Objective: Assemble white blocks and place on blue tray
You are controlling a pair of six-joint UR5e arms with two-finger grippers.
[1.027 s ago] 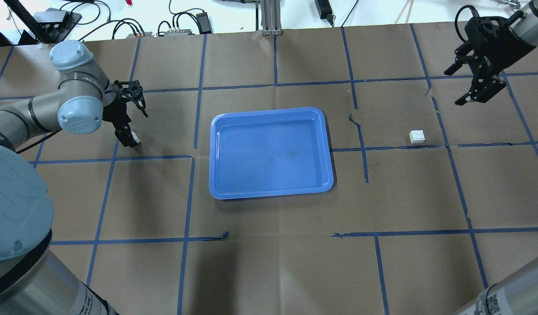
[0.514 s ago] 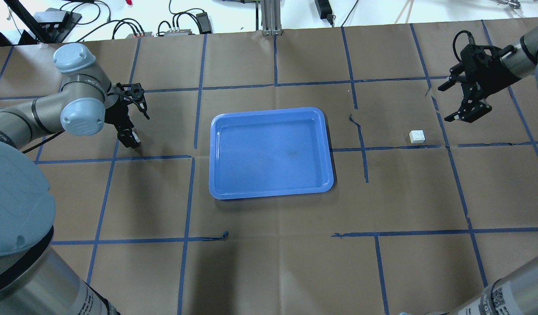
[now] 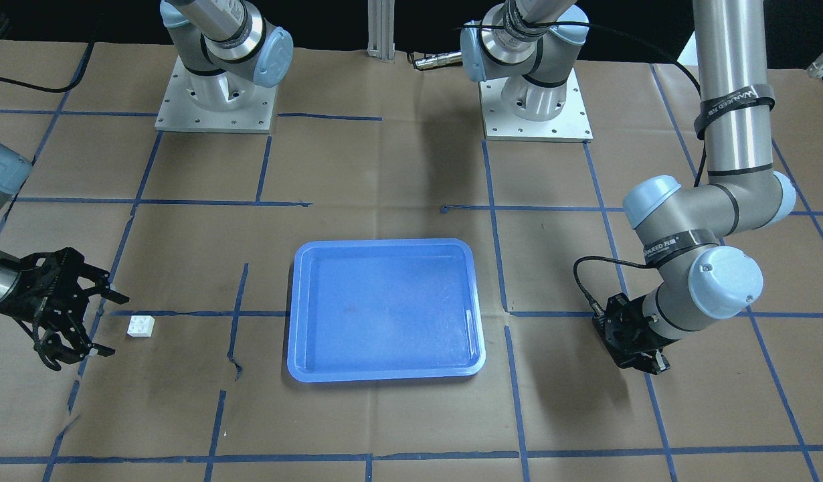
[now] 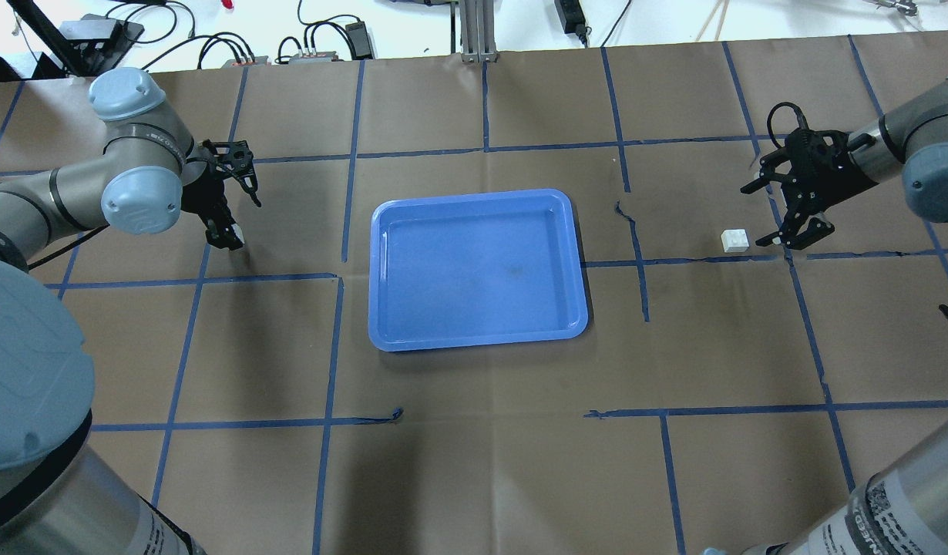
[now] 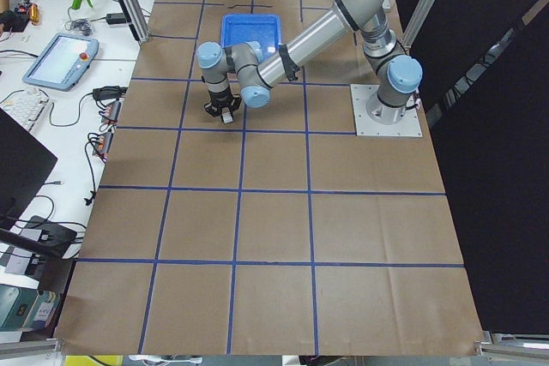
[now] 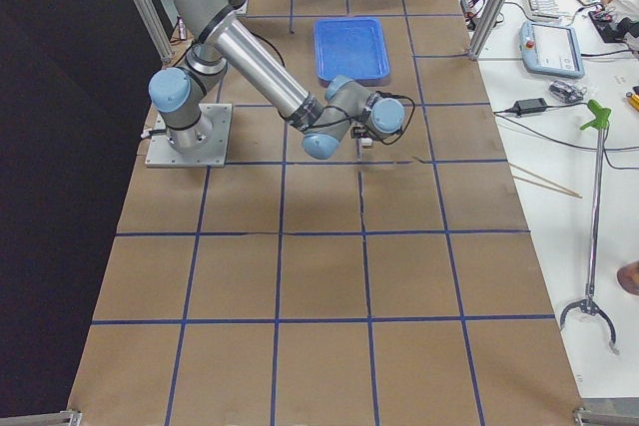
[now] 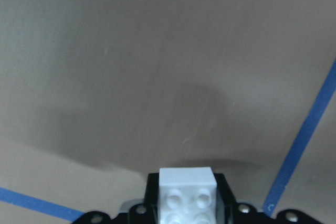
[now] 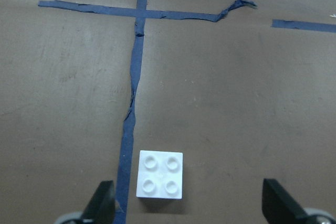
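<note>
One white block (image 4: 735, 240) lies studs up on the brown paper, right of the blue tray (image 4: 474, 195). My right gripper (image 4: 761, 217) is open and low beside it; in the right wrist view the block (image 8: 160, 174) sits between the fingers (image 8: 103, 203), nearer the left one, untouched. My left gripper (image 4: 230, 236) is left of the tray, shut on the second white block (image 7: 187, 192), held just above the paper. The tray (image 3: 385, 244) holds nothing.
The table is covered in brown paper with a grid of blue tape (image 4: 643, 262). Both arm bases (image 3: 214, 100) stand at the robot's side. Cables and power supplies (image 4: 320, 46) lie beyond the far edge.
My right gripper has come down from the far right corner toward the white block, staying open. My left gripper has barely shifted and has just closed on its block.
</note>
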